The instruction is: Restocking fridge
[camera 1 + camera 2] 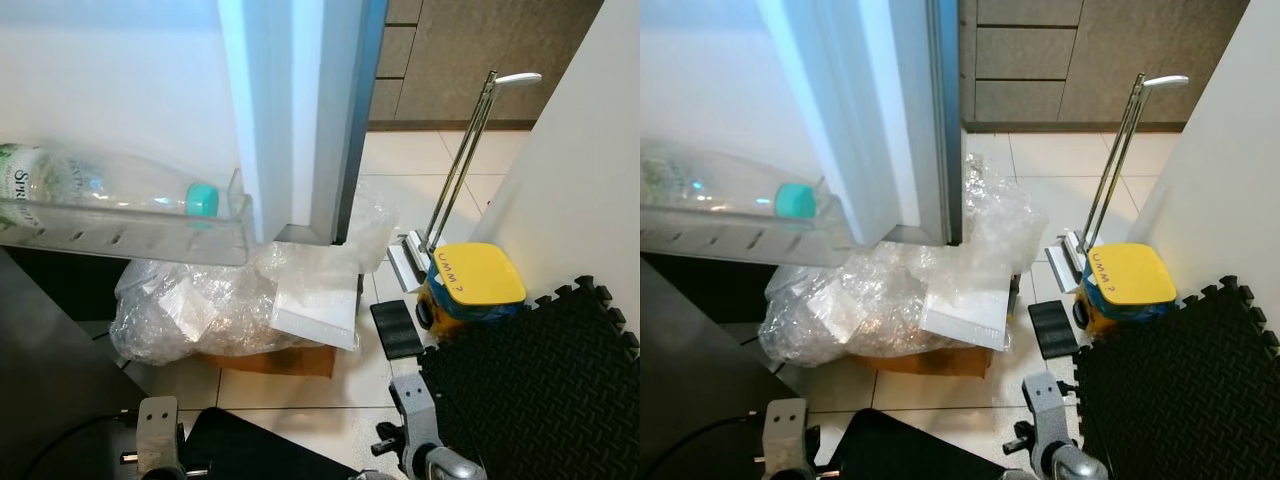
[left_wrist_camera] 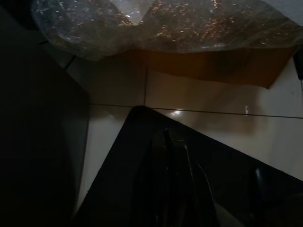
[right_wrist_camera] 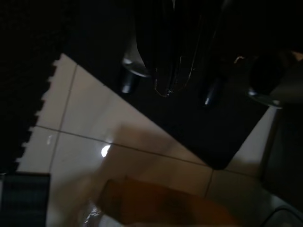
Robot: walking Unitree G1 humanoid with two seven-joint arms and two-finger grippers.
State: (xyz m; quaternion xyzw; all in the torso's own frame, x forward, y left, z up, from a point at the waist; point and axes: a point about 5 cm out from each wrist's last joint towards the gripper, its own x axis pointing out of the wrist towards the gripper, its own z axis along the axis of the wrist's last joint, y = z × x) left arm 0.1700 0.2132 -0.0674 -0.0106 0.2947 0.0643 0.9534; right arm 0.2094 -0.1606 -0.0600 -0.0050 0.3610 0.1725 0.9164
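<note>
The white fridge door [image 1: 290, 110] stands open in front of me. Its clear door shelf [image 1: 130, 238] holds a clear plastic bottle [image 1: 100, 185] lying on its side, its teal cap [image 1: 202, 199] toward the door's edge. Both arms hang low and idle, left arm [image 1: 158, 435] and right arm [image 1: 420, 430]. In the dim wrist views, the left gripper [image 2: 168, 137] and the right gripper [image 3: 166, 91] are shut with nothing held, over tiled floor and a black panel.
A heap of clear plastic wrap [image 1: 220, 300] with a white foam slab [image 1: 315, 315] lies on a cardboard piece [image 1: 290, 360] below the door. A yellow-topped bin [image 1: 470, 280] stands to the right by a white wall [image 1: 580, 170]. A black foam mat [image 1: 540, 390] covers the near-right floor.
</note>
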